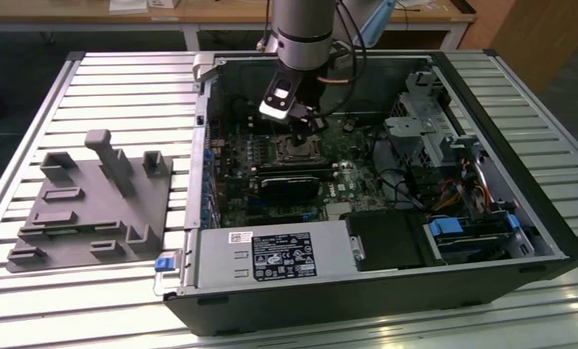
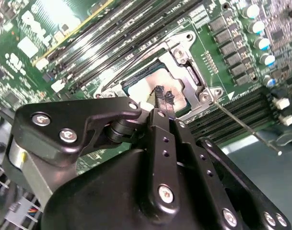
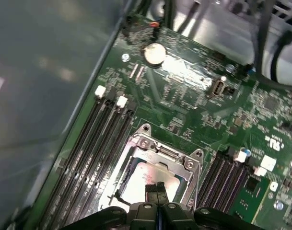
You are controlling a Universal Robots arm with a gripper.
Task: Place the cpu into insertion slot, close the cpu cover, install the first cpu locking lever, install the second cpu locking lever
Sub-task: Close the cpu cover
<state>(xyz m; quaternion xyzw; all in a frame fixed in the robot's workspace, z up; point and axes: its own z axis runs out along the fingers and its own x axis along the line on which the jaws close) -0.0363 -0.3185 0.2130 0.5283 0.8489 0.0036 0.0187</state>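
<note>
The cpu (image 2: 143, 88) (image 3: 143, 179), a pale silvery square, lies in the insertion slot (image 1: 296, 149) on the green board. The cpu cover (image 2: 184, 72) (image 3: 157, 149), a silvery frame with a window, appears to lie flat around the chip. A thin metal locking lever (image 2: 246, 127) sticks out from the socket's corner across the memory slots. My gripper (image 2: 163, 96) (image 3: 157, 188) (image 1: 303, 125) hovers just over the chip's face, its two black fingers shut together with nothing between them. The gripper body hides part of the socket in both wrist views.
Black memory slots (image 3: 100, 143) flank the socket on both sides. A black graphics card (image 1: 289, 185) lies beside the socket and a grey power supply box (image 1: 269, 258) sits at the case's front. A grey fixture (image 1: 90, 203) stands on the table at the exterior view's left.
</note>
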